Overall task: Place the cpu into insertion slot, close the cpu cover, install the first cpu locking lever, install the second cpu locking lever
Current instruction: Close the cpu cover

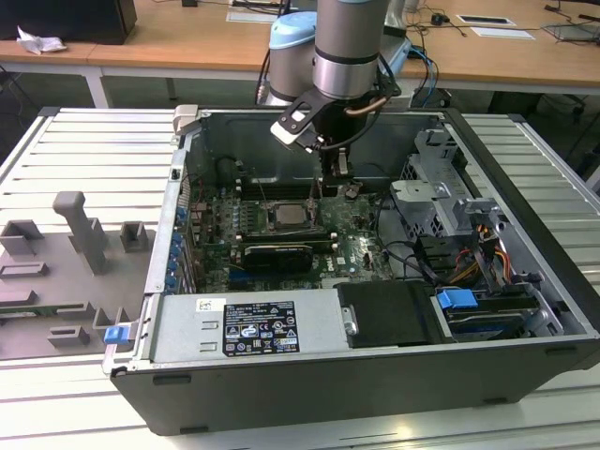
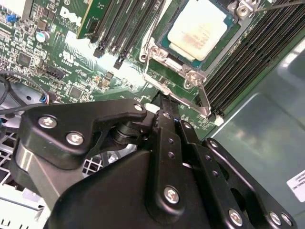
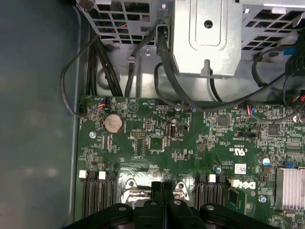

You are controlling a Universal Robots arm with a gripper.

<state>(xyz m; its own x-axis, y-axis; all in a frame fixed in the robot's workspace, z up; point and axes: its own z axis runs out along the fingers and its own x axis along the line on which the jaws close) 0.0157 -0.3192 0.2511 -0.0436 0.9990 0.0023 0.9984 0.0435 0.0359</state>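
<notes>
Office room behind; ribbed grey desk (image 1: 94, 141) carrying an open computer case (image 1: 375, 375). Seated in the socket mid-board: cpu (image 2: 199, 27), small flat square, pale silver-beige top. Likely light, stiff, fragile at the contacts; best taken by opposite edges only. Ringed by the cpu cover (image 2: 161, 56), thin bright metal frame, apparently lying down. Just beside the socket's far side, gripper (image 2: 164, 101) pressed together, close to a thin lever (image 2: 204, 98).
</notes>
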